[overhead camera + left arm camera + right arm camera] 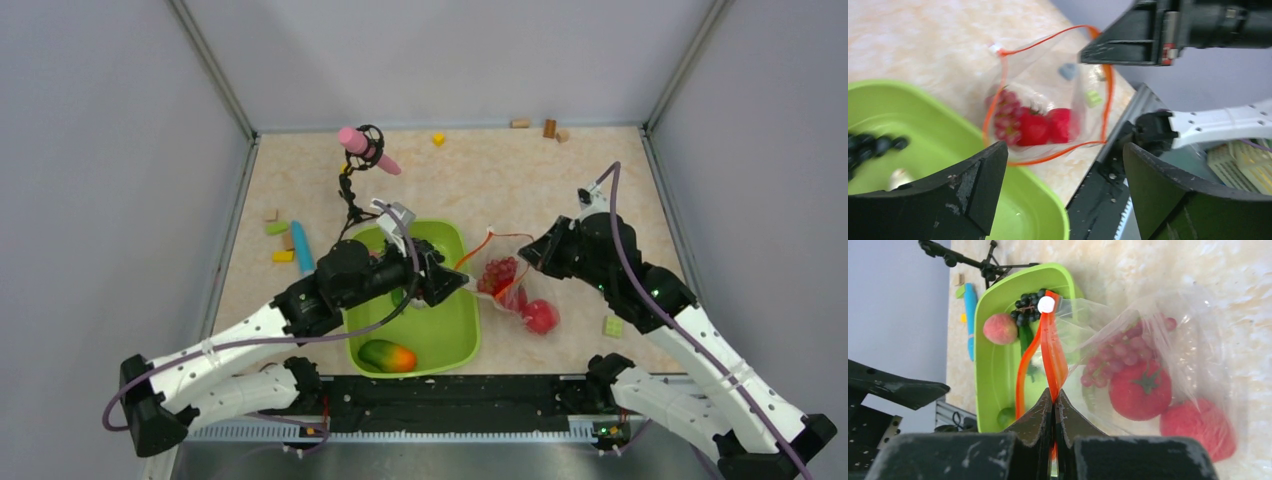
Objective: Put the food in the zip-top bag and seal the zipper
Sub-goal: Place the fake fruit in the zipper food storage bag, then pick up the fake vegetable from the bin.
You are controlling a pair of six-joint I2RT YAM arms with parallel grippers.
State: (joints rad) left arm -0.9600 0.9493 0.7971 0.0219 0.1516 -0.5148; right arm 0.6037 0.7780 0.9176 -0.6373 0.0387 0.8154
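Currently pinches zipper (1053, 360) with right tool (1054, 399); spreads left tool (1064, 150) wide, empty, over right rim of tray (440, 335); holds bag (1193, 325) mouth raised, just right of tray on desk (560, 170), nearer its front edge, grapes (1118, 352) and red fruits (1140, 390) inside.

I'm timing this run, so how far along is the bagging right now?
Done: red grapes, a tomato and another red fruit are in the bag. In hand: the right gripper pinches the zipper, holding the mouth open; the left gripper is open and empty by the tray's edge. Left: the peach, dark grapes and orange-green piece lie in the tray, and the zipper is unsealed.
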